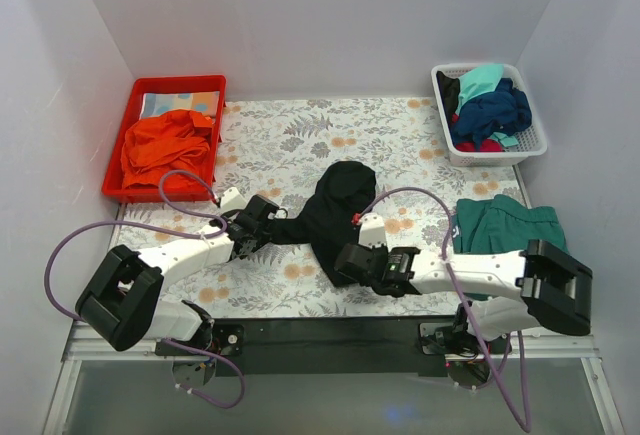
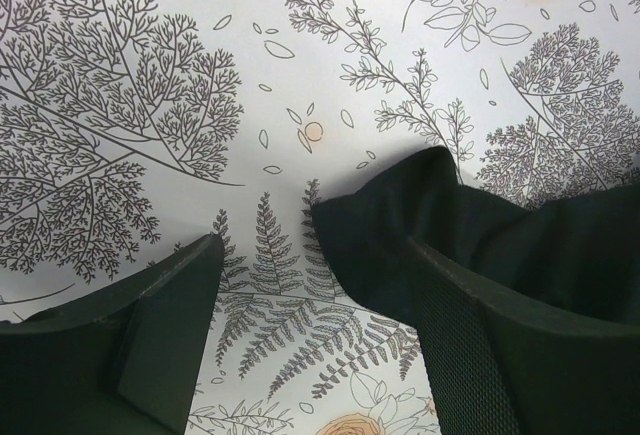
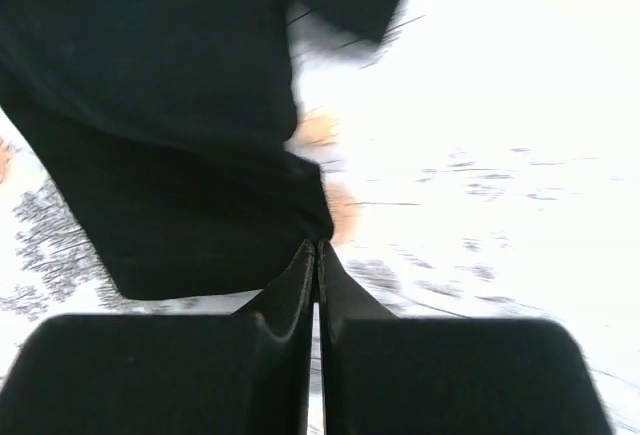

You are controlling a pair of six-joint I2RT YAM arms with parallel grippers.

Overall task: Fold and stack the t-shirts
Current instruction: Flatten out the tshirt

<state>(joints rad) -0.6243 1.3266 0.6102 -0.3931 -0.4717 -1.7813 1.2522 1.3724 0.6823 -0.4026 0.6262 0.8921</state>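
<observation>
The black shirt [image 1: 335, 210] lies bunched and unfolded in the middle of the bench [image 1: 400, 135], on its leaf-and-flower cover. One end is heaped toward the far edge. The rest runs back toward the near edge, with a narrow part reaching out toward the left edge.

The left end effector [image 1: 262, 225] sits low over that narrow part with its jaws spread wide. In the left wrist view a rounded fold of the black cloth lies between the two fingers [image 2: 170, 335], close against the right one and apart from the left one. Bare cover shows beside the left finger, and neither finger presses the cloth.

The right end effector [image 1: 347, 258] is at the shirt's near edge, toward the near edge of the bench. In the blurred right wrist view its fingers [image 3: 290, 295] are pressed together with no gap, their tips meeting just at the hem. Whether any cloth is caught between them cannot be told.

A teal shirt [image 1: 505, 227] lies folded at the right edge of the bench, well apart from the black one. At the far right corner a white basket [image 1: 495, 157] holds more shirts, a navy one on top of a turquoise one. At the far left corner a red bin [image 1: 165, 82] holds an orange cloth [image 1: 160, 145].
</observation>
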